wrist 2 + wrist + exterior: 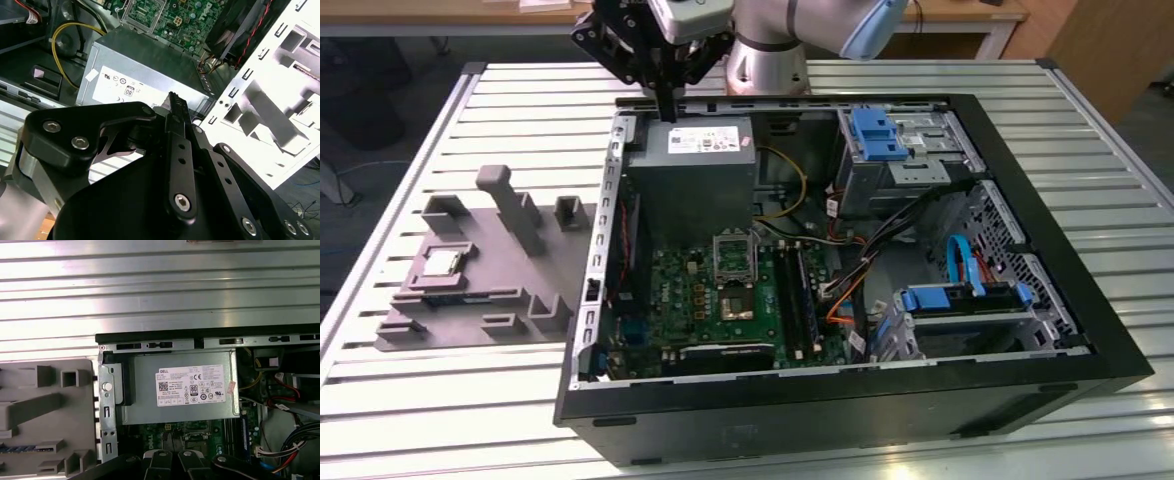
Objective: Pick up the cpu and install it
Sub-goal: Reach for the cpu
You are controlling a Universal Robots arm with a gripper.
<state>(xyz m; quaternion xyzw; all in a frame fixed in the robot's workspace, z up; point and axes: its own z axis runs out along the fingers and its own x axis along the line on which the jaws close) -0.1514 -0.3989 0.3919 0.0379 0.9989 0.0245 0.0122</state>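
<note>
The cpu (440, 263), a small square chip with a silver top, lies flat in a recess of the grey moulded tray (487, 300) at the exterior view's left, outside the computer case. My gripper (667, 112) hangs far from it, over the back edge of the open case, above the grey power supply (700, 160). Its black fingers (176, 112) are pressed together with nothing between them. On the green motherboard, the cpu socket (734, 256) stands open in its metal frame.
The black computer case (1067, 330) lies open on a slatted metal table (520, 90). Inside are the power supply (180, 390), cables, blue drive brackets (878, 135) and a memory stick. The tray (40, 410) has upright blocks. A wooden desk stands behind.
</note>
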